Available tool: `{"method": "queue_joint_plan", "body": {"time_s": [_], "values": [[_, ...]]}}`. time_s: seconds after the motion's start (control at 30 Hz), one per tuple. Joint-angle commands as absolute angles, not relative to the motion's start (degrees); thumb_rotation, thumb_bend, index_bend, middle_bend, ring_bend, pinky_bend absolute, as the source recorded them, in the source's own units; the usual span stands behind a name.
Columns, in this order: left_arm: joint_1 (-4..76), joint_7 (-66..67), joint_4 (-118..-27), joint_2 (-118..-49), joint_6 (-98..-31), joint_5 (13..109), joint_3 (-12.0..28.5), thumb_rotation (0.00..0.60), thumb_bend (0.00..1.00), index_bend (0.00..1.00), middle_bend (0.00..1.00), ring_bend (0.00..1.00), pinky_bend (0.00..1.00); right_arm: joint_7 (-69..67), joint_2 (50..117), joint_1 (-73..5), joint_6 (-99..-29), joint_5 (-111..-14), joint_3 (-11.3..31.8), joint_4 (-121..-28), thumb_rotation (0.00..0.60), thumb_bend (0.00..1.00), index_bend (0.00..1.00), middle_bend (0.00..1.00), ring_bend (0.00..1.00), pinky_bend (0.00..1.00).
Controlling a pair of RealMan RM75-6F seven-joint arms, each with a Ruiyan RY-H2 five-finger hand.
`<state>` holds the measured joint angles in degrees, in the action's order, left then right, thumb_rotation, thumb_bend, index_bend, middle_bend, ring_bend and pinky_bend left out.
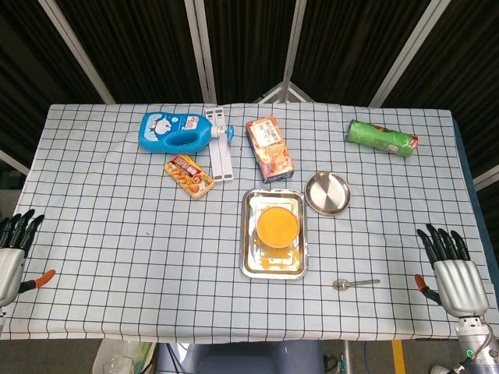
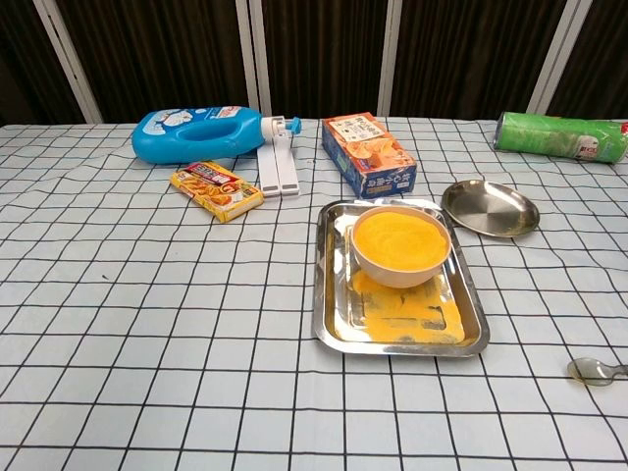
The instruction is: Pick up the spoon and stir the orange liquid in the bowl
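Head view: small metal spoon (image 1: 355, 283) just left of open, empty right hand (image 1: 454, 274); left hand (image 1: 14, 251) open, empty too.

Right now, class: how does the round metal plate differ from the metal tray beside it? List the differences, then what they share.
1. The round metal plate is circular; the metal tray is rectangular.
2. The plate is smaller than the tray.
3. The plate holds nothing; the tray carries the bowl of orange liquid.
4. The plate looks clean; the tray floor has orange spill on it.

Both are shiny metal and lie flat on the checked cloth.
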<state>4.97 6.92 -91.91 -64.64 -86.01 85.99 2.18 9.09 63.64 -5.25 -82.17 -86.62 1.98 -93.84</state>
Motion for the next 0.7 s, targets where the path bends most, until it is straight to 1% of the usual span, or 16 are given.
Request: {"method": "queue_joint_plan", "body": {"time_s": [0.03, 0.3, 0.43, 0.53, 0.6, 0.7], "values": [[4.94, 6.72, -91.97, -64.55, -86.04, 85.94, 2.23, 0.600, 0.00, 0.00, 0.00, 0.00, 0.00, 9.07, 63.71, -5.25, -82.19, -86.70, 1.95, -93.76, 0.600, 0.38, 0.00, 0.00, 0.00, 0.02], [4.75, 5.96, -92.37, -64.33, -86.62, 86.55, 2.14, 0.600, 0.00, 0.00, 0.00, 0.00, 0.00, 9.24, 63.68, -5.27, -82.08, -87.19, 1.60, -93.85, 0.600, 0.38, 0.01, 0.00, 0.00, 0.02], [4.37, 5.30, -93.09, -63.76, -87.31, 87.43, 1.74, 0.600, 0.00, 0.00, 0.00, 0.00, 0.00, 9.34, 64.04, -5.37, -82.27, -88.38, 1.19, -94.20, 0.600, 0.38, 0.13, 0.00, 0.00, 0.02], [4.06, 5.38, -93.84, -63.29, -87.50, 87.81, 1.31, 0.600, 0.00, 0.00, 0.00, 0.00, 0.00, 10.30, 64.46, -5.54, -81.17, -88.58, 0.45, -94.82, 0.600, 0.38, 0.16, 0.00, 0.00, 0.02], [3.74, 5.86, -94.55, -62.92, -87.80, 88.39, 0.85, 0.600, 0.00, 0.00, 0.00, 0.00, 0.00, 11.70, 64.83, -5.75, -80.20, -88.83, -0.17, -95.32, 0.600, 0.38, 0.19, 0.00, 0.00, 0.02], [3.08, 6.51, -95.61, -62.54, -88.76, 89.36, 0.24, 0.600, 0.00, 0.00, 0.00, 0.00, 0.00, 13.67, 65.66, -5.85, -79.30, -89.26, -0.98, -96.21, 0.600, 0.38, 0.27, 0.02, 0.00, 0.02]]}}
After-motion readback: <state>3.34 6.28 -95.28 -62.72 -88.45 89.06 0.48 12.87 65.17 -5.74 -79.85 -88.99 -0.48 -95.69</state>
